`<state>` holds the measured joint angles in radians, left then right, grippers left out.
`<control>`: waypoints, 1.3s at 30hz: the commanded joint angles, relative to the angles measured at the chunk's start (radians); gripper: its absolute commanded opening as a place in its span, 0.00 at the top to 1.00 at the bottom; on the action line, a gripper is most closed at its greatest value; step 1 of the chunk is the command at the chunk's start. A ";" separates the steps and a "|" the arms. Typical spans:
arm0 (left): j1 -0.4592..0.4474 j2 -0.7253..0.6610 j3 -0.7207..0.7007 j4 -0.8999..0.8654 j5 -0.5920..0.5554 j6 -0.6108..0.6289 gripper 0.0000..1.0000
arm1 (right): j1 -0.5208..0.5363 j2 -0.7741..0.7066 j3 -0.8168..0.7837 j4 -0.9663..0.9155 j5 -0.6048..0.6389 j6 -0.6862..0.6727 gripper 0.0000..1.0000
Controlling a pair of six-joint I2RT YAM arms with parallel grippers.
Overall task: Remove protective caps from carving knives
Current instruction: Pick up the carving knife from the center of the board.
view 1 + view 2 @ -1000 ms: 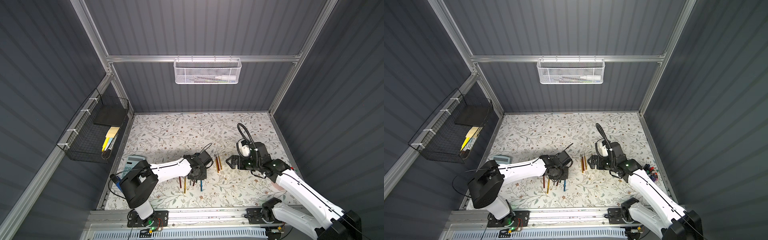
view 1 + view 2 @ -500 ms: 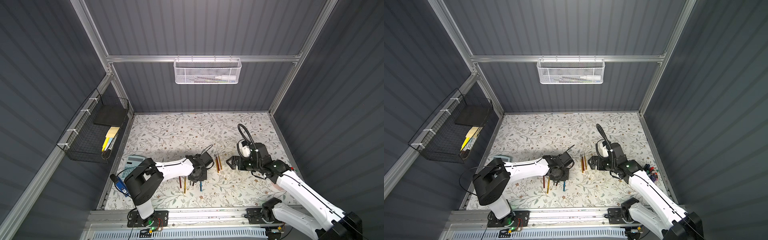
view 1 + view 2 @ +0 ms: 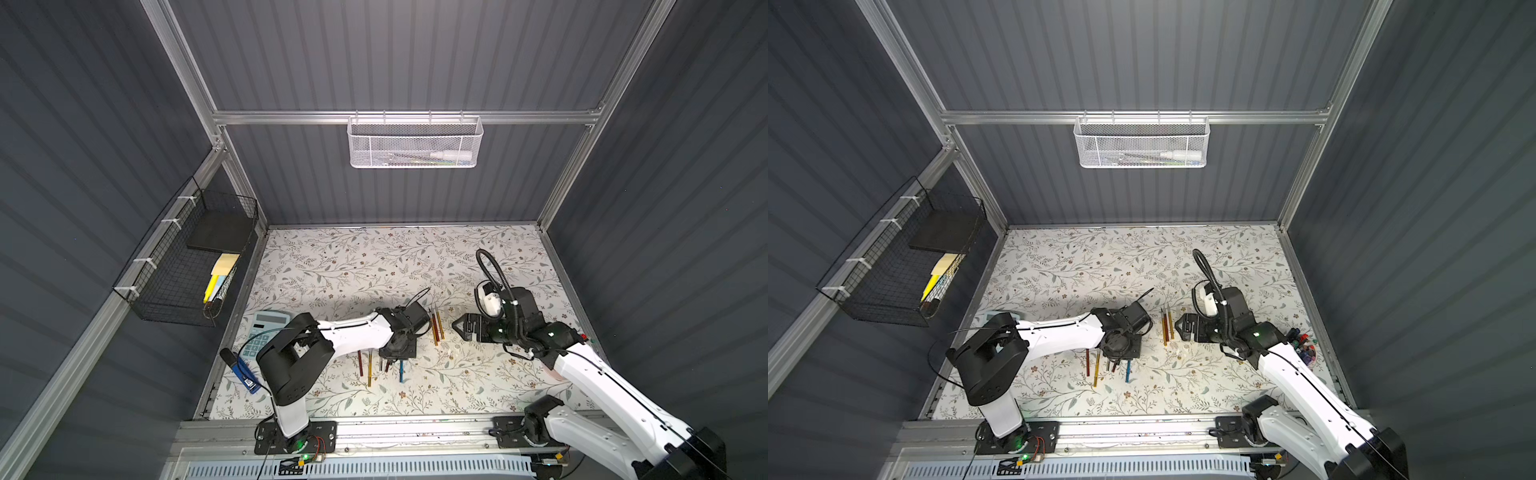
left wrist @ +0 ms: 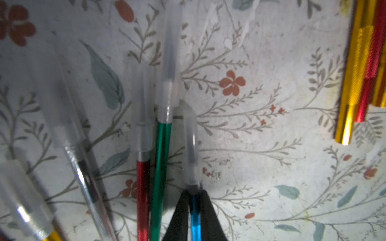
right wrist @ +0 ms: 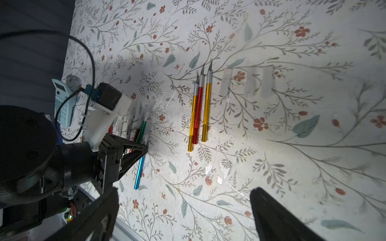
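- One blue carving knife (image 4: 195,219) lies on the floral mat (image 4: 271,62), clamped by the closed left gripper (image 4: 194,193) just below its clear protective cap (image 4: 191,146).
- Right gripper (image 5: 183,189) hangs wide open, empty, near three uncapped knives (image 5: 200,108) and loose caps (image 5: 249,83).

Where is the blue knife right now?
In the left wrist view the blue knife sits pinched in the left gripper, its clear cap on, right beside the green knife. In a top view it lies near the table's front middle.

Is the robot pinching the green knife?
No, the left fingers are shut on the blue knife; the green knife lies beside it.
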<state>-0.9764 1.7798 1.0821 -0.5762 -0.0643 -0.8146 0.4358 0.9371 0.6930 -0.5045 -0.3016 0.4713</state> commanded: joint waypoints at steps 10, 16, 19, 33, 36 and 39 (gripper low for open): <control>-0.006 0.022 -0.024 -0.006 0.009 0.025 0.94 | 0.004 -0.032 -0.014 0.010 -0.236 0.026 0.01; -0.005 -0.002 -0.025 0.008 0.003 0.037 0.97 | 0.003 -0.027 -0.023 0.029 -0.215 0.047 0.01; -0.004 -0.024 -0.024 0.027 0.005 0.057 0.99 | 0.003 -0.025 -0.037 0.046 -0.205 0.064 0.01; 0.046 -0.120 -0.025 0.235 0.166 0.152 0.99 | 0.003 -0.076 -0.034 0.108 -0.034 0.220 0.10; 0.076 -0.152 -0.047 0.308 0.252 0.184 0.99 | 0.003 -0.086 -0.024 0.100 0.001 0.227 0.12; 0.112 -0.181 -0.072 0.370 0.339 0.208 0.98 | 0.004 -0.095 -0.024 0.113 0.016 0.244 0.14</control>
<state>-0.8894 1.6409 1.0344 -0.2962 0.1608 -0.6590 0.4358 0.8558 0.6472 -0.4114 -0.3271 0.6819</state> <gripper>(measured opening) 0.106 0.866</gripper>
